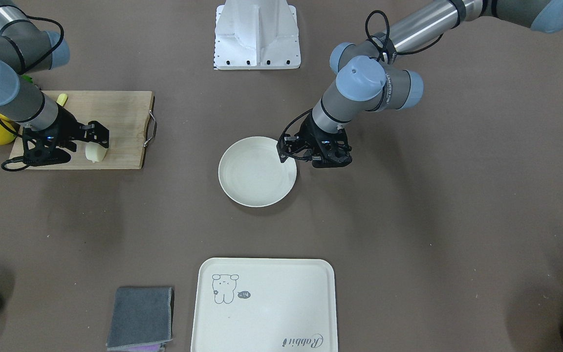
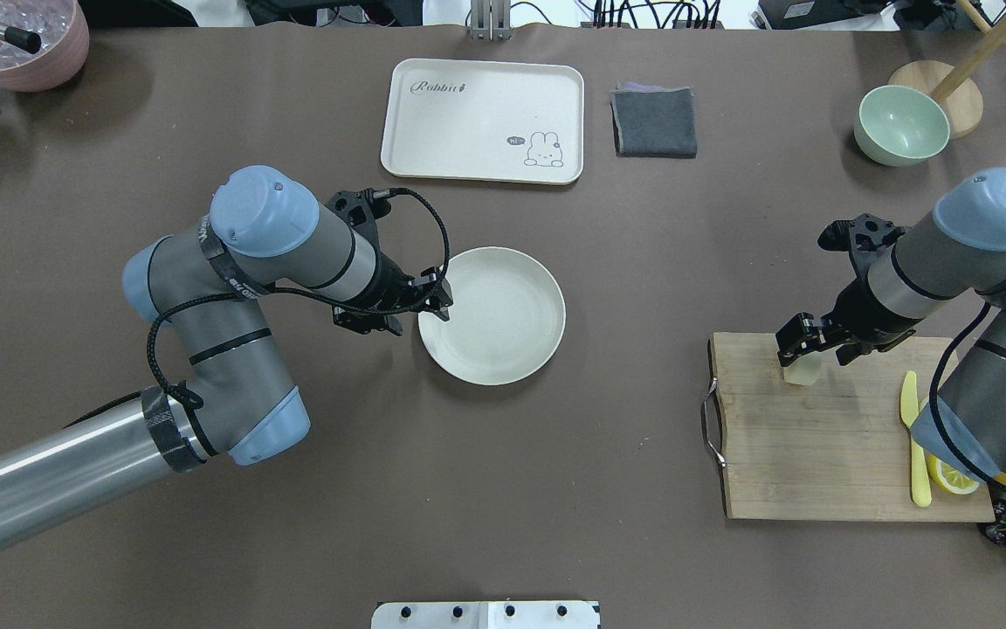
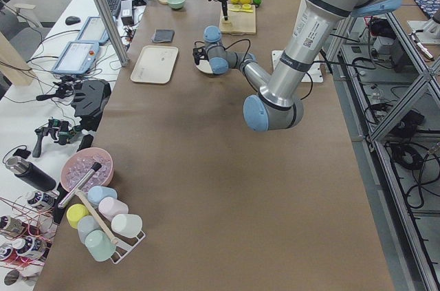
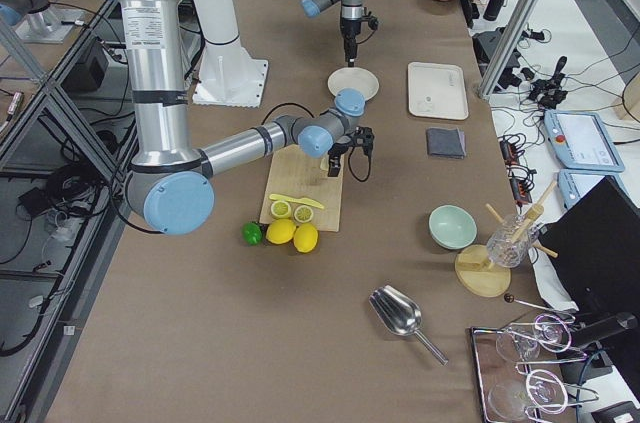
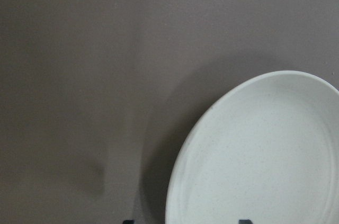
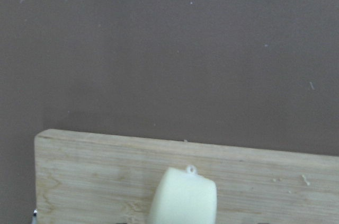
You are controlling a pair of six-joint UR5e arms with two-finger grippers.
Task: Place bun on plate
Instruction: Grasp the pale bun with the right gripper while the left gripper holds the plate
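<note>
**Desk:** What does the front-facing camera give you?

**Operator:** I see the bun [image 1: 96, 152] on the wooden cutting board [image 1: 120, 122], at the board's far edge on the robot's right side. The right gripper [image 1: 97, 141] hangs directly over it, with its fingers at the bun. I cannot tell whether they are pinching it. The plate [image 1: 252, 188] sits at the table's centre, well apart from the board. The left gripper [image 1: 285, 149] hovers at the plate's left rim.

**Desk:** And overhead?

**Operator:** It shows the same layout. The bun is under the right gripper near the board's far edge, and the left gripper is over the plate's left rim. A yellow knife [image 2: 909, 437] and a lemon slice [image 2: 953, 476] lie at the board's right end.

**Desk:** Side cameras?

**Operator:** The fingers are too small to judge there. I only make out one arm over the board and the other by the plate.

**Desk:** Wrists?

**Operator:** On the left wrist, two dark fingertips [image 5: 243, 222] stand spread apart at the bottom edge, with the plate's rim showing between them. On the right wrist, the bun sits at bottom centre on the board. The grip is not visible.
</note>
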